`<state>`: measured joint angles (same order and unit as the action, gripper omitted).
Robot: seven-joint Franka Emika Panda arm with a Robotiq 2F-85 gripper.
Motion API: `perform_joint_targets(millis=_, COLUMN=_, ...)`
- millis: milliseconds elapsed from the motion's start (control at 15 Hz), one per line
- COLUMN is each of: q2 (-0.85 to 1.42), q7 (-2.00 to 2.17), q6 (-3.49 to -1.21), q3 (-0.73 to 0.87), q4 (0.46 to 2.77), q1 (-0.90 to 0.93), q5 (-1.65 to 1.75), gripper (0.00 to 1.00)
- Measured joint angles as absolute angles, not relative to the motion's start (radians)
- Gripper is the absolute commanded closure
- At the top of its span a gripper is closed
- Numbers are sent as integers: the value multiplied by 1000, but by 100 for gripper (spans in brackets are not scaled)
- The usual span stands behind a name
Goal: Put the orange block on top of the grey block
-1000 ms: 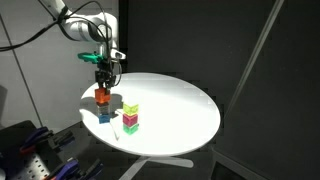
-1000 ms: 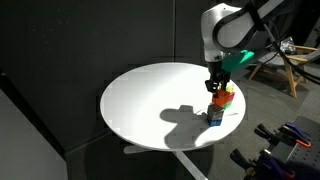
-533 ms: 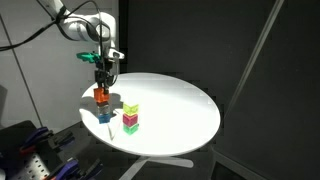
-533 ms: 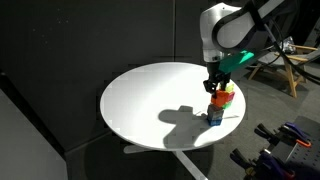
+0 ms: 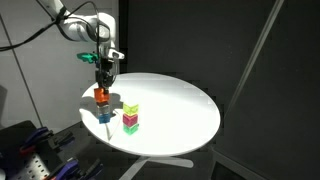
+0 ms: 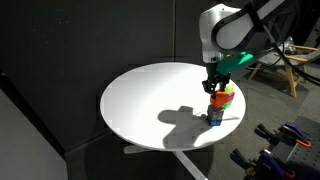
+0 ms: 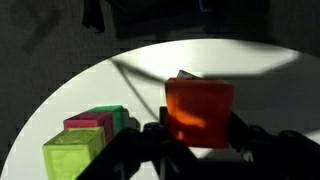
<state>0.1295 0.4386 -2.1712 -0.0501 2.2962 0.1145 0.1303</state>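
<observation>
Looks nearly finished; brought to the right place and held there. Holding the orange block [image 5: 101, 96] clamped in the gripper [image 5: 102, 87], jaws about half open, a finger pressed against each side; filling the whole gap between the fingers in the wrist view. Positioned straight above the grey block [image 5: 104, 116], near the edge of the white table [image 5: 190, 100]; well lined up in both exterior views, with only a dark corner of the lower cube peeping out behind the orange one from the wrist. Impossible to tell whether resting on the grey top or hanging just over it; too small in the pictures to see any gap. Standing just beside, apart from this pair: a little stack with the yellow-green cube [image 5: 131, 109] above the magenta cube [image 5: 130, 122]. Left to do, probably: to lower the last bit if needed; to open the jaws; to rise straight up without dragging the orange cube off. Not complete until released and standing alone.
</observation>
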Motion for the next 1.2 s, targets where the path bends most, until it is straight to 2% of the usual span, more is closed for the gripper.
perform_joint_targets(millis=1200, q2=206, q7=451, q6=-2176, q3=-50, q4=2242, q1=115, q5=130, gripper=70)
